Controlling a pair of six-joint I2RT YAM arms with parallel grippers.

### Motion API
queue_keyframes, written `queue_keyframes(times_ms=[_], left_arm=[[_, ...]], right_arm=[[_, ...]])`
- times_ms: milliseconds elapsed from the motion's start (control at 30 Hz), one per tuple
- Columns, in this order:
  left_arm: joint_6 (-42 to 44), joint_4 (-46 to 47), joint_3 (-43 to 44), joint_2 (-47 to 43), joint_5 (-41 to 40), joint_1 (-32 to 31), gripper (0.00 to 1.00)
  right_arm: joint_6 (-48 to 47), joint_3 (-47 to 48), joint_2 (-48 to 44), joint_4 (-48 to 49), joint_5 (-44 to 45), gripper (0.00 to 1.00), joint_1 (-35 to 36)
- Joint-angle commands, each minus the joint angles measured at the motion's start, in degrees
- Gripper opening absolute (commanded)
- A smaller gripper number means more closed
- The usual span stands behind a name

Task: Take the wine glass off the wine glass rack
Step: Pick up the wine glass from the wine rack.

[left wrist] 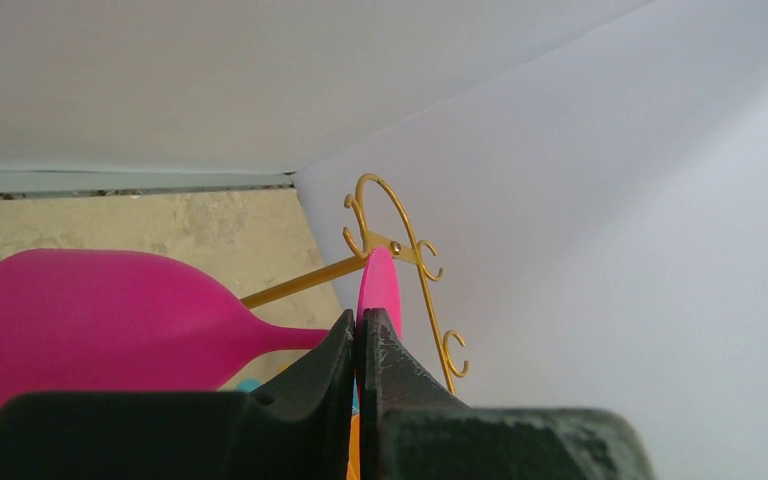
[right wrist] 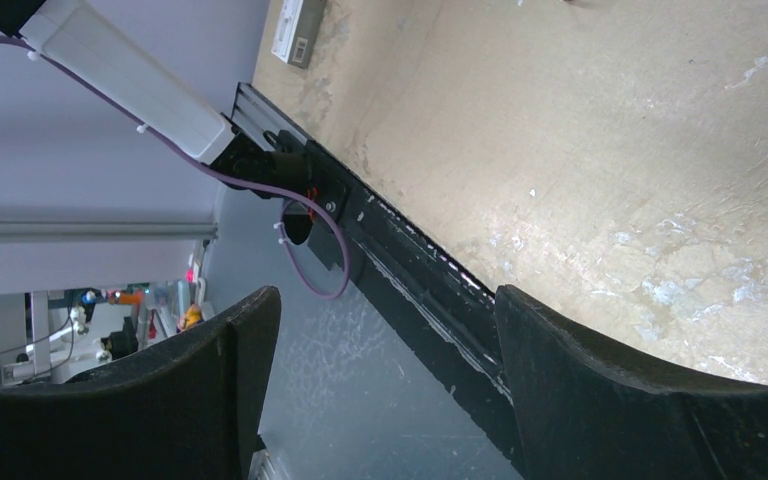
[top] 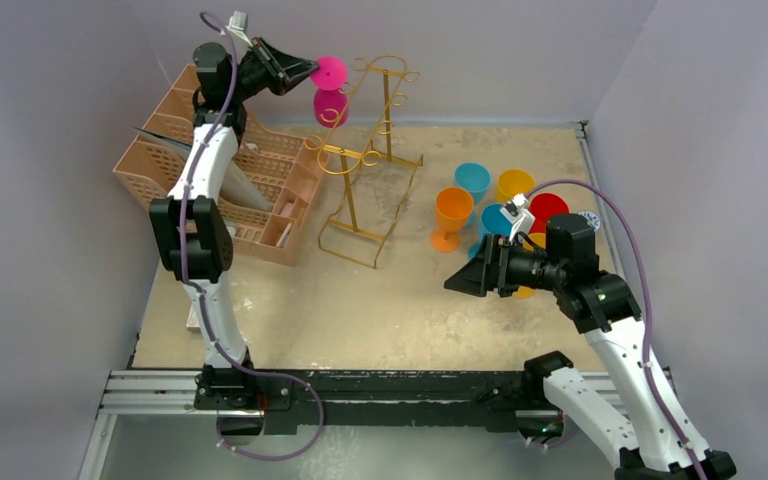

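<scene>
1. Worktop [top: 360, 310]: one peach lattice organizer [top: 260, 190] at far left, one gold wine glass rack [top: 387, 110] just beside it.
2. Coloured goblets [top: 453, 212] standing at right: at least five counted, some hidden behind the right tool [top: 465, 280]. Its jaws spread wide, empty.
3. One pink wine glass [top: 330, 105], inverted, just off the rack's top hooks; foot apparently clear of the curls.
4. Left tool [left wrist: 358, 325] clamped on the foot's rim. Grip done; pulling clear judged done too.
</scene>
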Motion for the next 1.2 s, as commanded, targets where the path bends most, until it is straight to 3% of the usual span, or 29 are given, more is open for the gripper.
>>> queue_keyframes(times_ms=[0,433,633,833,1067,1133,1167], left_arm=[[-1.4,4.9,-0.5,-4.5,-1.1,1.0,0.00],[2.2,6.1,-5.0,-10.9,-0.7,2.7,0.00],[11.4,0.3,-11.4,-20.2,-1.1,4.8,0.00],[12.0,0.9,-23.0,-32.4,0.6,8.4,0.00],[18.7,-2.6,-33.7,-45.9,1.9,9.3,0.00],[22.2,-7.0,-36.8,-51.2,-1.6,9.4,0.00],[24.8,-10.1,-39.1,-55.8,-7.0,9.2,0.00]], right_arm=[[0.0,0.7,-0.1,0.9,0.2,0.81,-0.2],[-0.5,0.6,-0.8,0.8,0.2,0.81,-0.2],[-0.6,0.1,-1.4,1.2,0.0,0.81,-0.2],[-0.3,-0.4,-1.8,1.5,-0.2,0.81,-0.1],[1.8,-2.4,-2.3,4.8,-1.5,0.81,-0.2],[1.9,-2.5,-2.4,4.8,-1.7,0.81,-0.1],[1.8,-2.6,-2.5,4.8,-1.8,0.81,-0.2]])
